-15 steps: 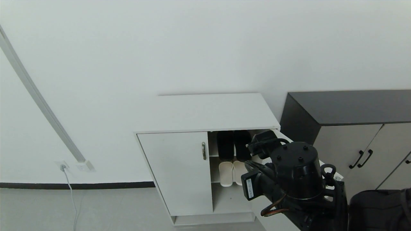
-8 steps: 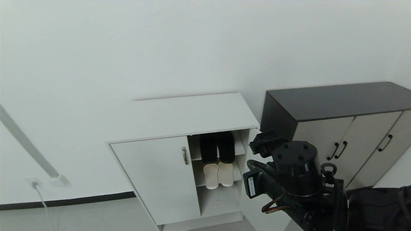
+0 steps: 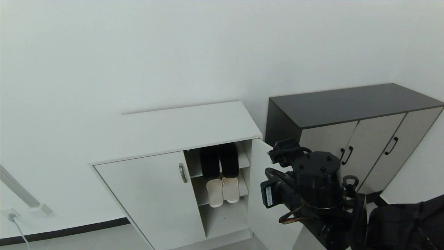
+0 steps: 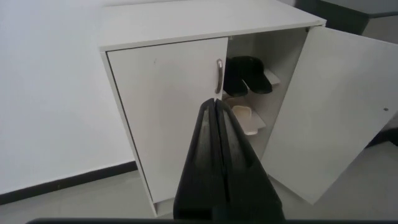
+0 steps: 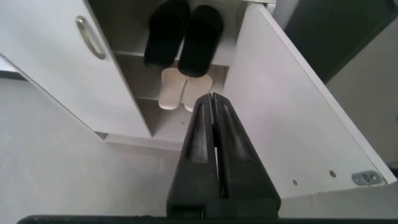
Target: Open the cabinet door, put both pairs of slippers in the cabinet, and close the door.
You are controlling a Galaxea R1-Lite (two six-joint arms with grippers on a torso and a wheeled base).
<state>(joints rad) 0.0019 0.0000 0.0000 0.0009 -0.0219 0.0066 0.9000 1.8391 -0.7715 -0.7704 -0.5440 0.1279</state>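
Note:
The white cabinet (image 3: pixel 187 121) stands against the wall with its left door (image 3: pixel 149 201) closed and its right door (image 3: pixel 263 194) swung open. Black slippers (image 3: pixel 219 160) lie on the upper shelf, white slippers (image 3: pixel 223 190) on the shelf below. My right arm (image 3: pixel 312 184) hangs in front of the open door. My right gripper (image 5: pixel 213 98) is shut and holds nothing, near the door's inner face (image 5: pixel 292 124), pointing at the white slippers (image 5: pixel 183 89). My left gripper (image 4: pixel 215 106) is also shut and bare, farther back, facing the cabinet front.
A dark-topped cabinet (image 3: pixel 347 104) with grey doors stands close to the right of the white one. A wall socket with a cable (image 3: pixel 10 217) sits low at the far left. Bare floor lies in front of the cabinet (image 5: pixel 56 168).
The whole head picture has shifted left and turned, so the camera has moved. Both pairs of slippers stay on their shelves and the right door stays open.

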